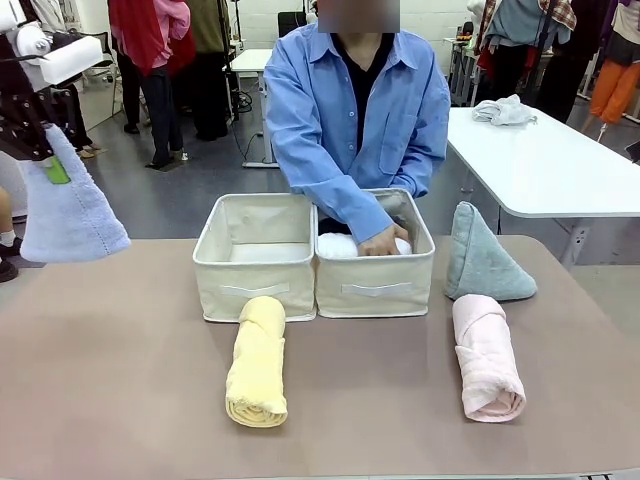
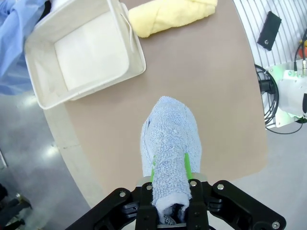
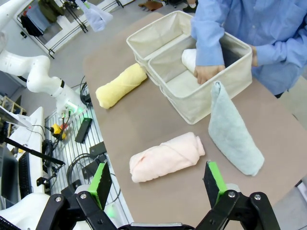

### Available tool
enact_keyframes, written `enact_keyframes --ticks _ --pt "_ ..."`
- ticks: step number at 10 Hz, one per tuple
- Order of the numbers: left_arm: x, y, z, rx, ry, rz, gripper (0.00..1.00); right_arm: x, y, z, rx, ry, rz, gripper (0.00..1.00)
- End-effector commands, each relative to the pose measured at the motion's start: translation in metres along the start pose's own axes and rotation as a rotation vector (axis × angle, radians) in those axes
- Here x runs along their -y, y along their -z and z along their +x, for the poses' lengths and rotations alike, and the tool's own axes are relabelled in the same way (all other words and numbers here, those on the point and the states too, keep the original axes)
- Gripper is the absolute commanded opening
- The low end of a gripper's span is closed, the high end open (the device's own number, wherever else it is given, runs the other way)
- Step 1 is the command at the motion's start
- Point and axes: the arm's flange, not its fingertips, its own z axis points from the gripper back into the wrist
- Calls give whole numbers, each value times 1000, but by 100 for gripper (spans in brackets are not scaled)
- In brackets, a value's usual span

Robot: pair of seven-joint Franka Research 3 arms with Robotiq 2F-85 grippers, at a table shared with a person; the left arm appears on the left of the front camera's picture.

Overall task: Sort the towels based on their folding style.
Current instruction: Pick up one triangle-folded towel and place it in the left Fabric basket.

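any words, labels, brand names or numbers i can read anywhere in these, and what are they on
No text can be read in any view.
The front strips on the fabric boxes are blank.
The yellow roll, pink roll, grey-green cone and lavender-blue cone show no tag or print.
The black device on the floor rack is too small to show any marking.

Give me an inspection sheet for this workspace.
Surface: brown table; left box empty, right box beside it.
Job's things: blue cone towel held aloft at left; yellow roll before left box; pink roll and grey-green cone at right; white roll in right box.
Clutter: nothing seen.
Grippers: left gripper shut on blue cone towel; right gripper open, pointed at pink roll.
Cables: black cables on floor beside table.
Surroundings: person's hand in right box; cloth heap on white table behind.
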Motion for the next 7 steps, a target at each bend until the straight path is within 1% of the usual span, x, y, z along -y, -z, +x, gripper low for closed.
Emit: enact_keyframes --ticks 1,4,7 --pt "-9 -2 14 -4 35 19 18 -2 1 -4 3 -16 9 100" --pt "-19 -3 53 -17 99 27 18 -2 1 -4 3 -16 9 100" --pt "-38 -3 103 -37 144 49 18 -2 1 -4 3 -16 9 100"
